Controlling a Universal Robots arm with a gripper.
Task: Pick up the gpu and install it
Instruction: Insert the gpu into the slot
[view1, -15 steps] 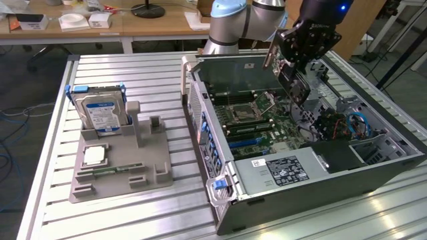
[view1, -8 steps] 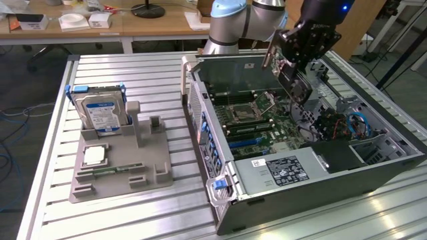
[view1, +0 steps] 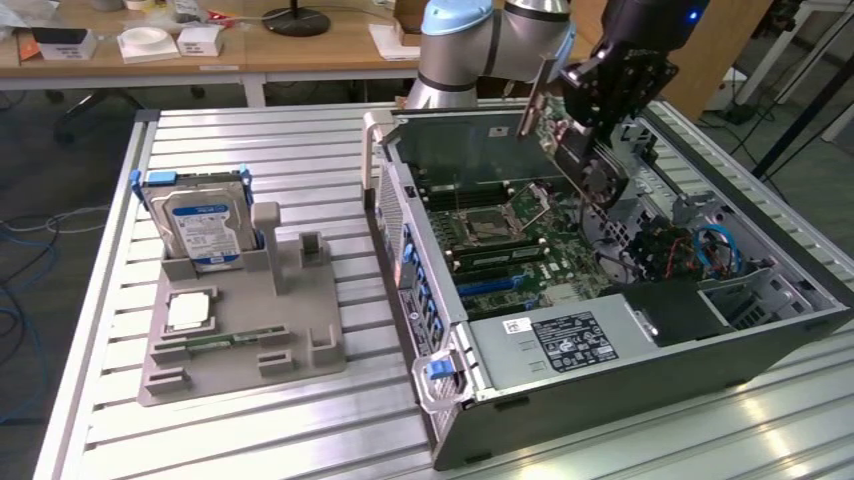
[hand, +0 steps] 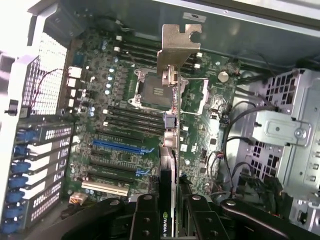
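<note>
The picking-up part looked done. The gripper (view1: 590, 128) had its two fingers pinched on the gpu (view1: 577, 160) and held it up in the air. The card hung over the far part of the open computer case (view1: 627, 375), above the green motherboard (view1: 514, 235). It did not look pushed into any slot yet, so putting it in was still left to do.

On the exterior view's left, the grey holder (view1: 247, 345) on the table had a silver hard drive (view1: 200, 225) standing in it.

In the wrist view the gpu (hand: 170, 170) showed edge-on, thin and flat, between the gripper's (hand: 170, 222) black fingers (hand: 145, 220). Its silver end bracket (hand: 178, 47) pointed away from the gripper. It had a black face and a green board.
</note>
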